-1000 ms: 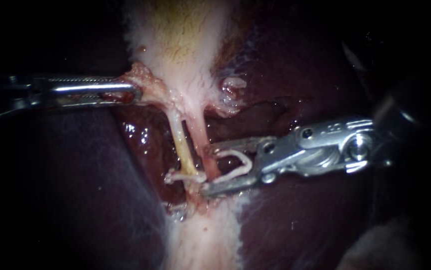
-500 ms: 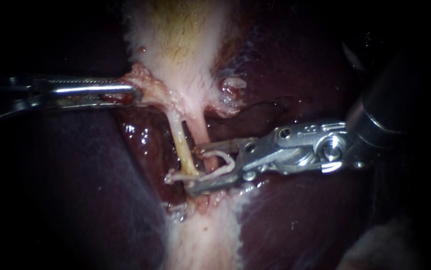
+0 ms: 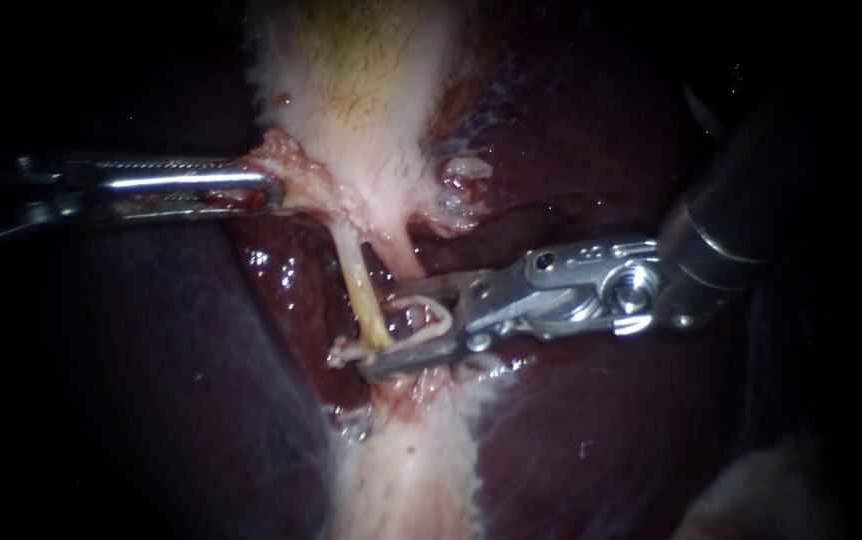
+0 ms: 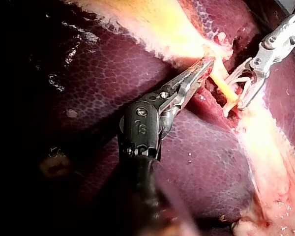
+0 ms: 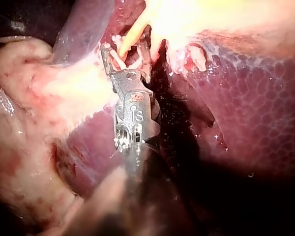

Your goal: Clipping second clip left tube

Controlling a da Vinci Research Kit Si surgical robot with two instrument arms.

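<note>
Two tubes run down from the pale gallbladder [image 3: 371,120]: the yellowish left tube [image 3: 359,285] and a pinkish right tube [image 3: 403,255]. A white clip [image 3: 341,352] crosses the left tube's lower end. My right instrument [image 3: 375,332] holds an open white clip [image 3: 429,328] between its spread jaws, which straddle the left tube just above the first clip. My left instrument [image 3: 263,188] is shut on pale tissue at the gallbladder's neck and holds it to the left. The left wrist view shows its jaws [image 4: 202,69] beside the yellow tube [image 4: 220,84]. In the right wrist view the jaws [image 5: 125,51] bracket that tube [image 5: 132,35].
Dark red liver [image 3: 601,430] lies on both sides of the tubes, with a wet hollow [image 3: 291,290] beside the left tube. A pale band of tissue [image 3: 401,470] runs down below the tubes. The right instrument's dark shaft [image 3: 741,210] crosses the upper right.
My right instrument has slid left with its clip, from in front of the right tube to around the left tube. The left instrument and the tissue it holds have stayed still.
</note>
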